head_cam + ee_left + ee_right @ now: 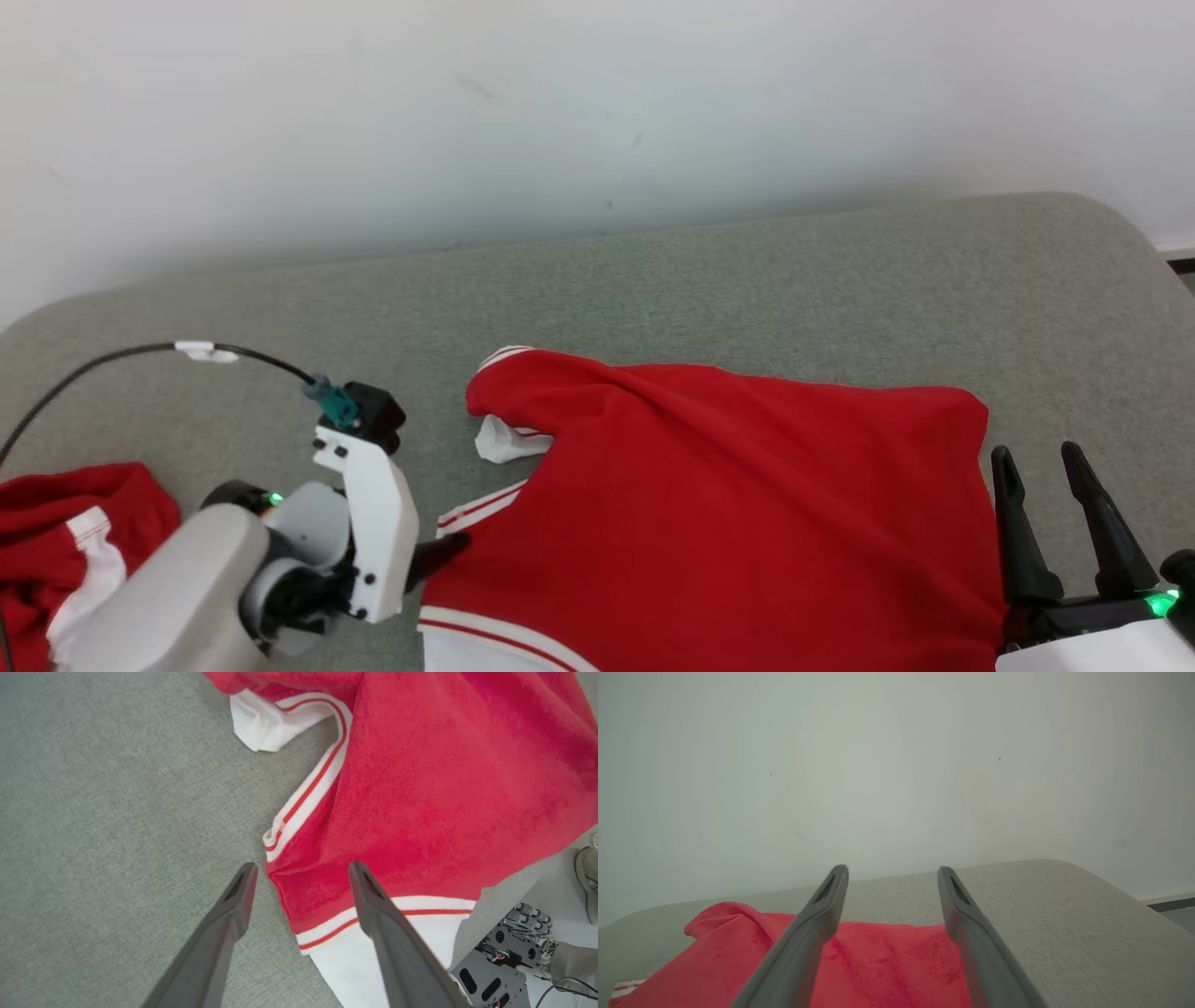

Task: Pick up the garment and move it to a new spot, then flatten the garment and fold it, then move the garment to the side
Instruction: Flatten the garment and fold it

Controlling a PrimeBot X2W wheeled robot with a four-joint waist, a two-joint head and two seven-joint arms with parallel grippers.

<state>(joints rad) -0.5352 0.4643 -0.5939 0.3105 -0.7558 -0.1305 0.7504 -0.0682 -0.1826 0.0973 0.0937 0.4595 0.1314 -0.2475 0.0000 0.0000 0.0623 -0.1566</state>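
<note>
The garment (pixel 728 504) is red with white, red-striped trim and lies spread on the grey padded surface (pixel 747 280). My left gripper (pixel 453 546) is at its left edge, low over the surface. In the left wrist view the left gripper (pixel 302 865) is open, and its fingers straddle the garment's (pixel 444 788) red shoulder edge just above the white sleeve. My right gripper (pixel 1036 451) stands open at the garment's right edge with its fingers pointing level toward the wall. The right gripper (pixel 892 868) holds nothing and hangs beside the red cloth (pixel 887 966).
A second red and white garment (pixel 56 541) lies bunched at the near left. A black cable (pixel 112 359) arcs over the left arm. A white wall (pixel 597 112) rises behind the surface. Past the near edge are the robot's base (pixel 504 956) and a pale shoe (pixel 586 877).
</note>
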